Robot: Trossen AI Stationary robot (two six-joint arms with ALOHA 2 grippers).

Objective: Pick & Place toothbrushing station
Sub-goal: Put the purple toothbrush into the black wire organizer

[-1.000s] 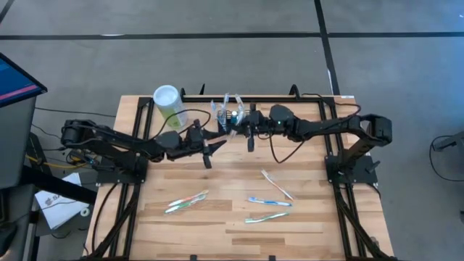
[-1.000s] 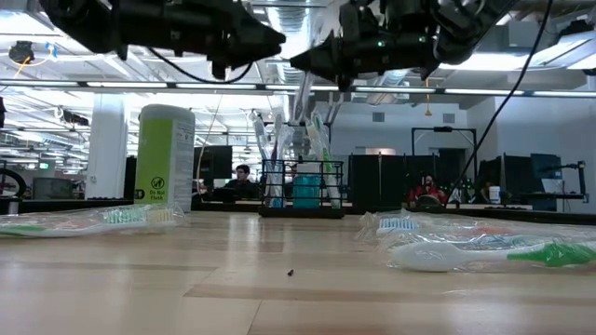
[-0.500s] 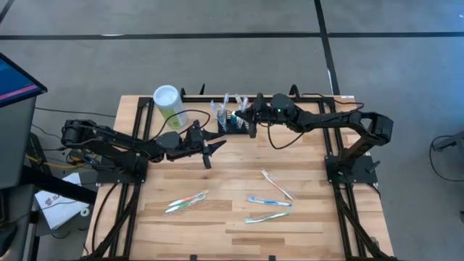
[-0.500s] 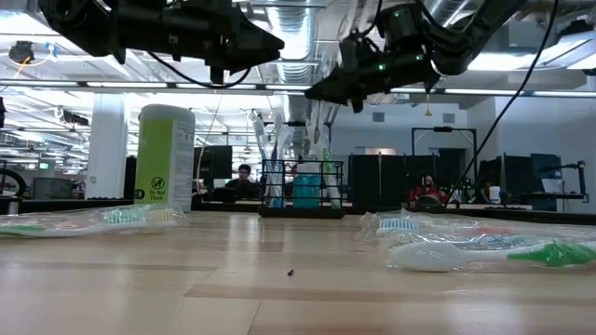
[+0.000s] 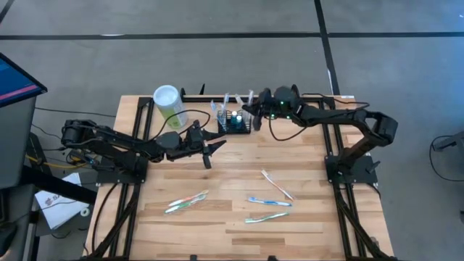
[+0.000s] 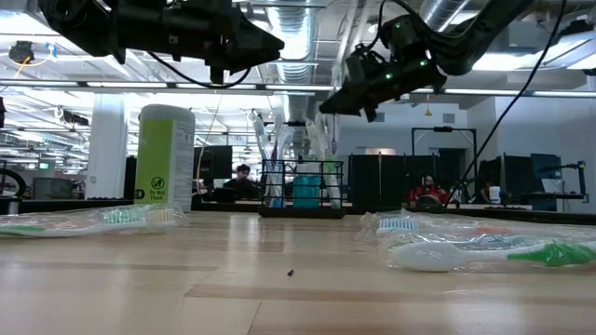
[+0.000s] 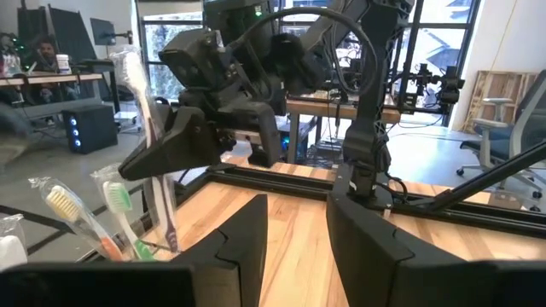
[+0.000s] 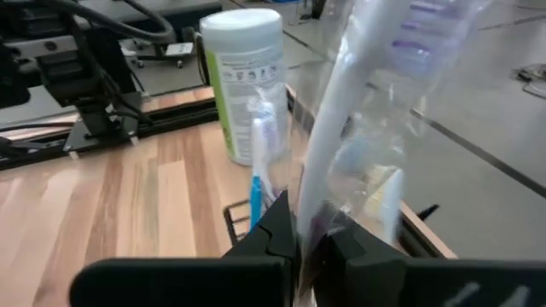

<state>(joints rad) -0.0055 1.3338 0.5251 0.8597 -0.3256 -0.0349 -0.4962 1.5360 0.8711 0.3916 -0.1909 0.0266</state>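
The black wire-mesh basket point(image 5: 233, 125) stands by its base at the table's far middle, with several wrapped toothbrushes upright in it; it also shows in the low view point(image 6: 303, 191). My right gripper point(image 5: 251, 114) hangs just right of the basket and above it, shut on a wrapped white toothbrush point(image 8: 341, 128) with purple bristles. Whether the brush's lower end sits in the basket is hidden. My left gripper point(image 5: 209, 148) is open and empty, in the air on the basket's near-left side; it also shows in its wrist view point(image 7: 299, 247). My right gripper pinches the wrapped toothbrush's handle point(image 8: 317, 205) between its two fingers, over the clear wrapper. The fingers come roughly level from the table's right side and lie across the handle. The brush stands nearly upright, head up; its lower end is hidden.
A tall pale-green cylinder with a white lid point(image 5: 168, 105) stands left of the basket. Loose wrapped toothbrushes lie on the near half of the table, two on the left point(image 5: 187, 201) and three on the right point(image 5: 276, 185), point(image 5: 268, 201), point(image 5: 265, 217). People sit in the room behind.
My right gripper has gone toward the table's far edge and a little down, staying shut on the toothbrush. The toothbrush has gone with it to the basket's right end.
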